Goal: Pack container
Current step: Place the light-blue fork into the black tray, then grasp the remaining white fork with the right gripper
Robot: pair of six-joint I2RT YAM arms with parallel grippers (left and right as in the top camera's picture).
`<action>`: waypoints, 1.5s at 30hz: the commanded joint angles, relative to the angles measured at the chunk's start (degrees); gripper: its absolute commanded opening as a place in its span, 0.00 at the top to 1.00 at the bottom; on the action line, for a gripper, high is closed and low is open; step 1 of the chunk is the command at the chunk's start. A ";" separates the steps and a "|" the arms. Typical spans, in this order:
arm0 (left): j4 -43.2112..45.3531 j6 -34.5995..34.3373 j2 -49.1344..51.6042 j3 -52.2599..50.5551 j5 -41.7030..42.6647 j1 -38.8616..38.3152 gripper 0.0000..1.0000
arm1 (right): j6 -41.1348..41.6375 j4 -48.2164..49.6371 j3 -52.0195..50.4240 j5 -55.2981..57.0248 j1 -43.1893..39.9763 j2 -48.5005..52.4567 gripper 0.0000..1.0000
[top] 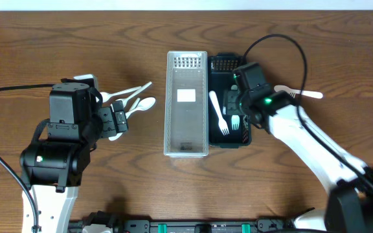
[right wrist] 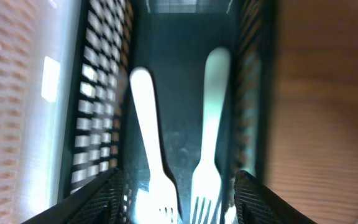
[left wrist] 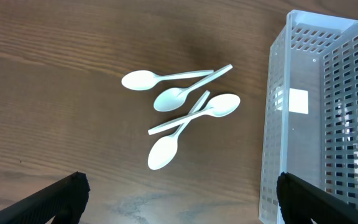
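The left arm (top: 63, 139) and right arm (top: 309, 142) pair white links with boxy black joint housings, a green light (top: 266, 100) glowing on the right. Thin black cables (top: 8, 89) trail from both, and the fingers (left wrist: 55, 199) are matte black.

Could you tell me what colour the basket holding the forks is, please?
The basket is black, clearest in the overhead view.

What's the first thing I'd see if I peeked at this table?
Probably the four white spoons lying crisscrossed on the brown table, just left of the white basket. Next you'd spot the two white forks lying side by side inside the black basket, with the right arm's open tool over them.
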 commanded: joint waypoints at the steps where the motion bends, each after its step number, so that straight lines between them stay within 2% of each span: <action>1: -0.13 1.01 0.26 1.20 -0.09 -0.07 0.02 | -2.67 -1.46 2.99 10.60 -2.62 -9.01 0.41; 6: -0.13 1.01 0.26 1.20 -0.09 -0.07 0.02 | -2.64 -6.93 2.93 18.47 -10.73 -13.46 0.50; 12: -0.13 1.01 0.26 1.20 -0.09 -0.07 0.02 | -2.05 -9.60 0.37 18.21 -20.15 -7.74 0.42; 15: -0.13 1.01 0.26 1.20 -0.09 -0.07 0.02 | -1.73 -8.55 -0.09 14.29 -23.30 -1.57 0.36; 21: -0.13 1.01 0.26 1.20 -0.09 -0.07 0.02 | -1.77 -5.81 -0.09 6.86 -25.59 8.87 0.35; 27: -0.13 1.01 0.26 1.20 -0.09 -0.07 0.02 | -1.73 -2.67 -0.09 1.92 -25.57 14.67 0.36; 37: -0.13 1.01 0.26 1.20 -0.09 -0.07 0.02 | -0.61 -2.82 -0.09 0.50 -25.57 18.80 0.54; 42: -0.13 1.01 0.26 1.20 -0.09 -0.07 0.02 | 0.66 -5.01 -0.09 0.50 -25.57 18.80 0.78; 45: -0.13 1.01 0.26 1.20 -0.09 -0.07 0.02 | 0.85 -5.77 -0.09 0.52 -25.57 18.78 0.89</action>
